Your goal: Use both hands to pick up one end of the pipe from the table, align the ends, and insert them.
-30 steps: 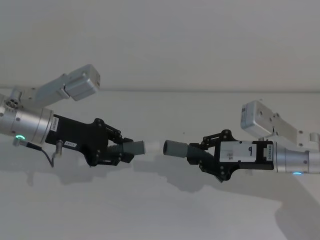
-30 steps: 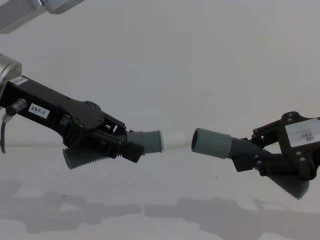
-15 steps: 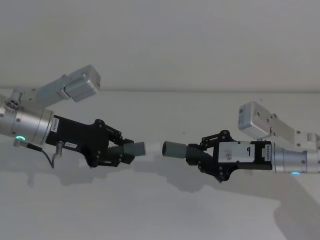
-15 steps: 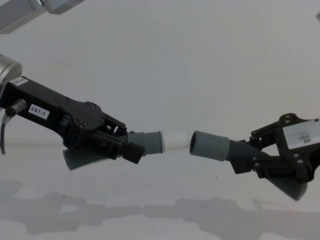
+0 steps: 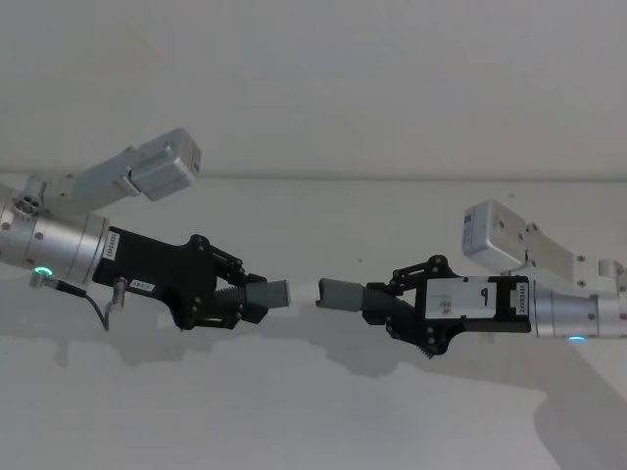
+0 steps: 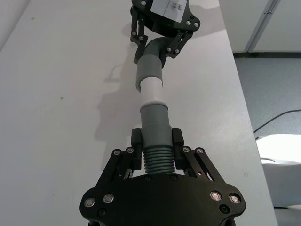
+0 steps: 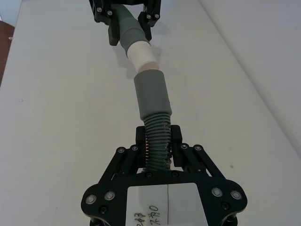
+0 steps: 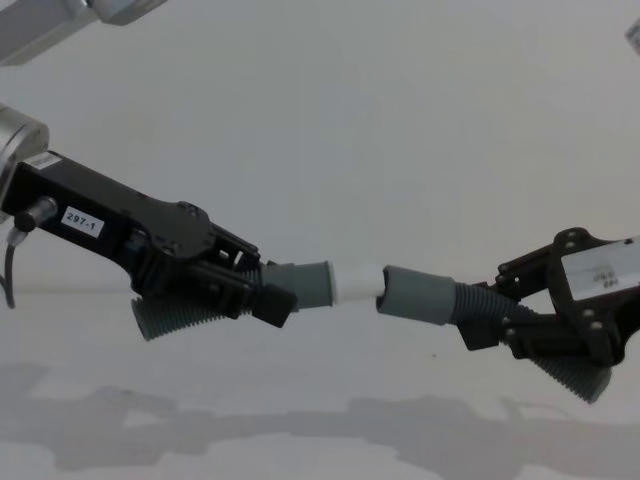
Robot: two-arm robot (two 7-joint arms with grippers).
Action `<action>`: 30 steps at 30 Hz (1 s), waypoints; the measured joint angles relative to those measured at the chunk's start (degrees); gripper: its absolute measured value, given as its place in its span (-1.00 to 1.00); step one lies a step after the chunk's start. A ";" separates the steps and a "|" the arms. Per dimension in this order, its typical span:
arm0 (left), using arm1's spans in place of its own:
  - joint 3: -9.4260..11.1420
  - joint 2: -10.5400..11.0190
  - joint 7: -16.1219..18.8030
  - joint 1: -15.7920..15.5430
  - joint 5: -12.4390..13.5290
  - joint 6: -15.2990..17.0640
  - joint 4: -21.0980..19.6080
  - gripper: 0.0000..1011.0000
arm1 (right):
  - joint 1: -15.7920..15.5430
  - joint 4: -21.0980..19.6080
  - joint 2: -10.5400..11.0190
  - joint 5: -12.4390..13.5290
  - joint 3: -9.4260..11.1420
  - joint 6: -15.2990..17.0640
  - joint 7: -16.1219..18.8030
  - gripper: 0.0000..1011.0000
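Note:
Both pipe pieces hang above the table, meeting end to end. My left gripper is shut on the ribbed part of the left pipe piece. Its grey cuff carries the white tip. My right gripper is shut on the ribbed part of the right pipe piece. That piece's plain grey cuff has its mouth against the white tip, at a slight angle. Most of the tip still shows.
The white table runs under both arms up to a white wall. In the left wrist view the table's edge drops to a grey floor with a cable.
The two grippers have moved toward each other. The gap between the white tip and the plain cuff has closed, and the two ends now meet.

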 joint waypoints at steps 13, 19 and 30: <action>0.86 0.01 -0.45 -0.59 -0.41 -0.14 -0.05 -0.27 | 0.49 0.00 0.23 0.01 -0.63 -0.32 -0.13 -0.42; 1.12 0.18 -0.40 -0.73 -0.50 -0.14 -0.04 -0.27 | 0.70 0.06 0.33 0.24 -0.88 -0.55 -0.13 -0.42; 1.43 0.45 0.34 -1.06 -0.61 -0.21 0.18 -0.27 | 1.28 0.33 0.49 0.52 -1.44 -0.89 -0.02 -0.42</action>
